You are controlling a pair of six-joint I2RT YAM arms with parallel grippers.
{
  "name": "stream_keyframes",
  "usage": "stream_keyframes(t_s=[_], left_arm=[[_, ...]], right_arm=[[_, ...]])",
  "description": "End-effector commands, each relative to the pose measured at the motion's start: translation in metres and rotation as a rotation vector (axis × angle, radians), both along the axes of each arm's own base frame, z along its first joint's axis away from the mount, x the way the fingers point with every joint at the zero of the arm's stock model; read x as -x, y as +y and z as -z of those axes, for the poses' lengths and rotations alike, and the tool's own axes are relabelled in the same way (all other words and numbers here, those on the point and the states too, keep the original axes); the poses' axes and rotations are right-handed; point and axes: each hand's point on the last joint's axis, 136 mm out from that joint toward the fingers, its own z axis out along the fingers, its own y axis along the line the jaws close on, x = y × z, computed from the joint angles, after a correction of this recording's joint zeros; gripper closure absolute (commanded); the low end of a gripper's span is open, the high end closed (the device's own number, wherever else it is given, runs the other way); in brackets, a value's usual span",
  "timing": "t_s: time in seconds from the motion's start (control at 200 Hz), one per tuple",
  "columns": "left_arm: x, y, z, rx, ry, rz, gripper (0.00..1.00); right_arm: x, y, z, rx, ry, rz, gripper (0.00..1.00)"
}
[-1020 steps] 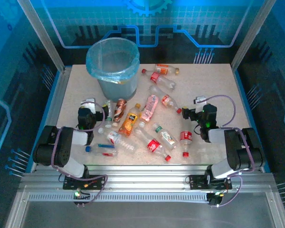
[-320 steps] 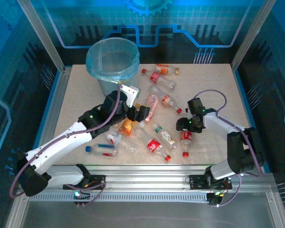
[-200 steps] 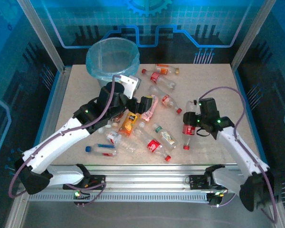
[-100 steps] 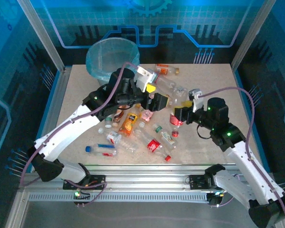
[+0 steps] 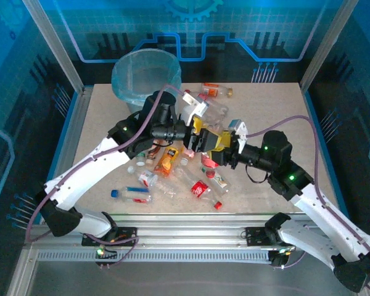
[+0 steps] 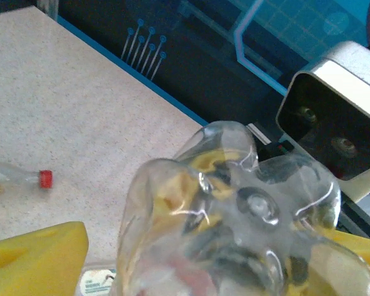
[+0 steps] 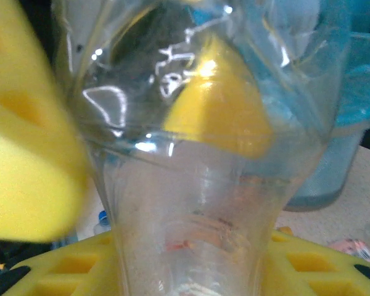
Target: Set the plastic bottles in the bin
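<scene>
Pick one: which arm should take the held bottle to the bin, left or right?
Left, probably. The bin sits far left, on that arm's side and nearer the left gripper, whose open pads flank the base of the bottle. The right gripper, shut on the bottle, reaches across from the other side.

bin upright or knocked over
Upright: in the top view the bin stands at the far left of the table, its bag-lined mouth facing up.
</scene>
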Motion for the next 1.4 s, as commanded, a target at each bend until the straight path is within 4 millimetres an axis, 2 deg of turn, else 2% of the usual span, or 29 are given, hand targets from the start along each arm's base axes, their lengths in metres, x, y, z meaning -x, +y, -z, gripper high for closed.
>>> stream_keyframes(t_s=[0.0, 0.14, 0.16, 0.27, 0.355, 0.435, 0.485, 0.565, 0.655, 0.79, 0.85, 0.915, 1.055, 1.266, 1.321, 1.396], left_arm=[[0.005, 0.009, -0.013, 0.036, -0.033, -0.033, 0.23], [0.002, 0.019, -0.025, 0.049, -0.081, -0.086, 0.39], [0.001, 0.020, -0.026, 0.049, -0.086, -0.093, 0.41], [-0.003, 0.028, -0.040, 0.055, -0.137, -0.139, 0.47], [-0.012, 0.039, -0.058, 0.053, -0.197, -0.212, 0.51], [-0.024, 0.051, -0.078, 0.049, -0.263, -0.290, 0.53], [-0.033, 0.061, -0.092, 0.047, -0.297, -0.333, 0.56], [-0.054, 0.085, -0.116, 0.066, -0.319, -0.430, 0.61], [-0.081, 0.121, -0.140, 0.128, -0.291, -0.556, 0.65], [-0.111, 0.175, -0.174, 0.192, -0.339, -0.722, 0.69], [-0.125, 0.196, -0.183, 0.188, -0.364, -0.794, 0.69], [-0.142, 0.218, -0.185, 0.191, -0.372, -0.862, 0.69], [-0.176, 0.259, -0.177, 0.234, -0.329, -0.976, 0.69], [-0.224, 0.285, -0.162, 0.223, -0.349, -1.047, 0.68], [-0.237, 0.291, -0.152, 0.211, -0.331, -1.069, 0.68], [-0.258, 0.290, -0.134, 0.183, -0.302, -1.060, 0.68]], right_arm=[[0.008, 0.009, -0.020, -0.021, -0.092, -0.047, 0.50], [0.006, 0.014, -0.017, -0.005, -0.094, -0.053, 0.46], [0.006, 0.013, -0.030, -0.018, -0.117, -0.050, 0.44], [-0.002, 0.015, -0.041, -0.010, -0.140, -0.024, 0.29], [-0.014, 0.014, -0.058, -0.004, -0.178, 0.024, 0.16], [-0.025, 0.013, -0.077, -0.007, -0.220, 0.072, 0.09], [-0.033, 0.012, -0.094, -0.018, -0.252, 0.108, 0.08], [-0.046, 0.011, -0.116, -0.038, -0.280, 0.163, 0.07], [-0.062, 0.009, -0.139, -0.076, -0.282, 0.235, 0.07], [-0.083, 0.014, -0.156, -0.118, -0.243, 0.288, 0.09], [-0.092, 0.020, -0.155, -0.142, -0.205, 0.295, 0.16], [-0.103, 0.028, -0.149, -0.157, -0.150, 0.295, 0.19], [-0.127, 0.047, -0.130, -0.147, -0.013, 0.295, 0.21], [-0.149, 0.075, -0.092, -0.095, 0.149, 0.258, 0.23], [-0.149, 0.081, -0.086, -0.090, 0.180, 0.237, 0.23], [-0.150, 0.088, -0.077, -0.085, 0.219, 0.220, 0.24]])
